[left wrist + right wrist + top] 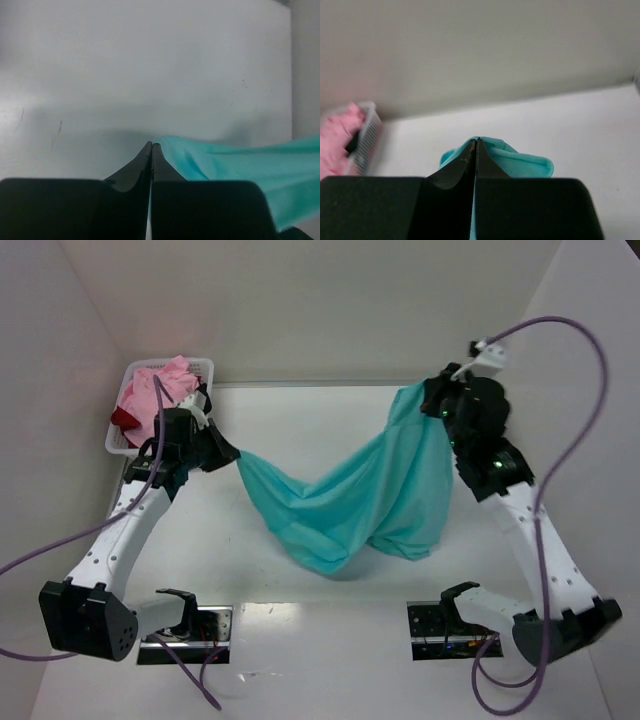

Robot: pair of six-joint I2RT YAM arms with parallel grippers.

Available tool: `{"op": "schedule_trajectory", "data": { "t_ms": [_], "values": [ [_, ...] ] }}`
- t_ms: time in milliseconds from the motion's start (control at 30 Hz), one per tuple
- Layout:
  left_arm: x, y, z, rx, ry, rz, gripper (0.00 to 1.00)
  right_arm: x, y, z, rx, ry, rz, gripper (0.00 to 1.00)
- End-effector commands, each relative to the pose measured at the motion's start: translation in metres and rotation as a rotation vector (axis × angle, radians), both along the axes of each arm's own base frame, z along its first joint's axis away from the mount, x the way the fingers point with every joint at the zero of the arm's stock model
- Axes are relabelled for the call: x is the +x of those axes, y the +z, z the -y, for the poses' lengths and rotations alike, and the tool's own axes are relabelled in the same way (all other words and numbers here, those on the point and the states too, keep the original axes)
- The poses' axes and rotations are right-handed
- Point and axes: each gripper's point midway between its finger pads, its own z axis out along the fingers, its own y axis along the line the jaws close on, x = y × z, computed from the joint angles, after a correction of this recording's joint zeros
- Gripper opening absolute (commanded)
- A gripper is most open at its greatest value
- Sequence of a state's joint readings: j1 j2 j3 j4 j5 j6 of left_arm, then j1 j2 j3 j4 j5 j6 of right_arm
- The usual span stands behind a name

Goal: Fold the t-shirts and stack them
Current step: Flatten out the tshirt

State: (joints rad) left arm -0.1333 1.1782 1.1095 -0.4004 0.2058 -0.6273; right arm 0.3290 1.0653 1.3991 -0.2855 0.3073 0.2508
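The teal t-shirt [355,495] hangs stretched between both arms above the table, its middle sagging down to the surface. My left gripper [236,454] is shut on its left corner; in the left wrist view the cloth [240,167] streams rightward from the closed fingertips [151,145]. My right gripper [428,398] is shut on the shirt's other end, held higher at the back right; teal cloth [525,162] bunches around its closed tips [476,140]. A light pink t-shirt [160,388] and a dark red one [124,420] lie crumpled in the basket.
The white lattice basket [205,368] stands at the back left corner, just behind the left arm; its edge [367,137] shows in the right wrist view. White walls enclose the table at the back and sides. Purple cables loop from both arms.
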Motion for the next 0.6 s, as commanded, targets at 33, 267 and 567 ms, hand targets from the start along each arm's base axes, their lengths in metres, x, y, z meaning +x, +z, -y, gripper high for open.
{"op": "schedule_trajectory", "data": {
  "t_ms": [33, 267, 567],
  "values": [
    [-0.008, -0.036, -0.003, -0.03, 0.049, -0.105, 0.0, 0.037, -0.079, -0.028, 0.034, 0.072, -0.133, 0.0],
    [0.01, -0.058, -0.015, 0.062, 0.078, -0.145, 0.39, 0.068, -0.149, -0.045, 0.033, 0.093, -0.244, 0.0],
    [-0.036, -0.045, 0.069, -0.065, -0.315, -0.174, 1.0, 0.088, -0.169, -0.045, 0.0, 0.059, -0.274, 0.0]
  ]
}}
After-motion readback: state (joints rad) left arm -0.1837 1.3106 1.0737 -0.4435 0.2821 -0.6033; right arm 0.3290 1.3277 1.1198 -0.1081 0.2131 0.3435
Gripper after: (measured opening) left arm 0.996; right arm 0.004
